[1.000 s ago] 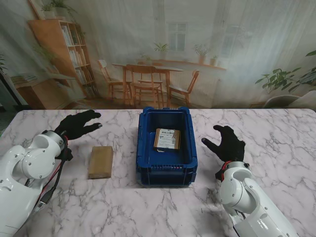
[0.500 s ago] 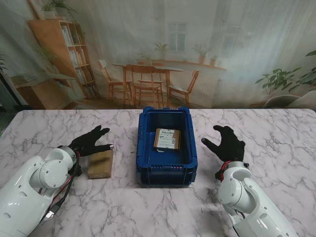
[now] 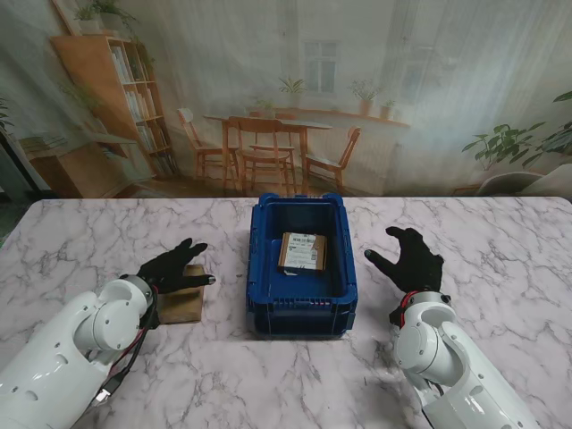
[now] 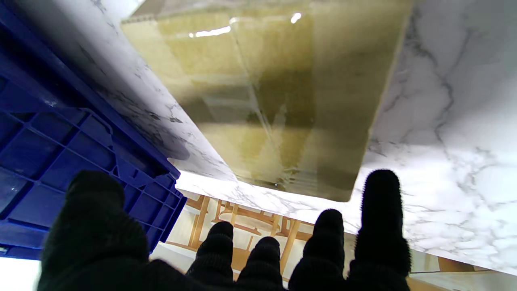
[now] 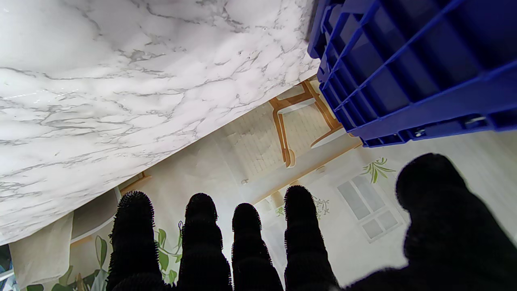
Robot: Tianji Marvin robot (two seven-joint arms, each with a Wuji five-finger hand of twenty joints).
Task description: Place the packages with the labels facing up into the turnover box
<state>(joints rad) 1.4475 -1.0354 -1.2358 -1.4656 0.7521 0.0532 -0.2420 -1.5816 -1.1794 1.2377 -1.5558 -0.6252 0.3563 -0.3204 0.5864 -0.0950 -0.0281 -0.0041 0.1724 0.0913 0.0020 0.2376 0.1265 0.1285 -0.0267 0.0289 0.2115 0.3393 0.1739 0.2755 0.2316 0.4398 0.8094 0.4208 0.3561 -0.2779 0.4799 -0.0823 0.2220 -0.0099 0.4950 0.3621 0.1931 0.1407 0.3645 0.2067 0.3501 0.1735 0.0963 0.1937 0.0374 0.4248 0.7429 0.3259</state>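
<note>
Left of the blue turnover box (image 3: 302, 308), the left hand (image 3: 172, 271) hovers over the brown package (image 3: 185, 304), fingers spread, holding nothing. No label visible on top (maybe underneath), so w/o a flip it could go in wrong-side up. Right hand (image 3: 408, 259) also splayed, empty.

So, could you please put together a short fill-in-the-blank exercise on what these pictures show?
1. The package inside the blue turnover box lies with its label facing ____.
2. The plain brown package on the table lies on the robot's ____ side of the box.
3. The ____ hand hovers over that brown package, fingers spread.
4. The right hand holds ____.

Missing words: up; left; left; nothing
</note>
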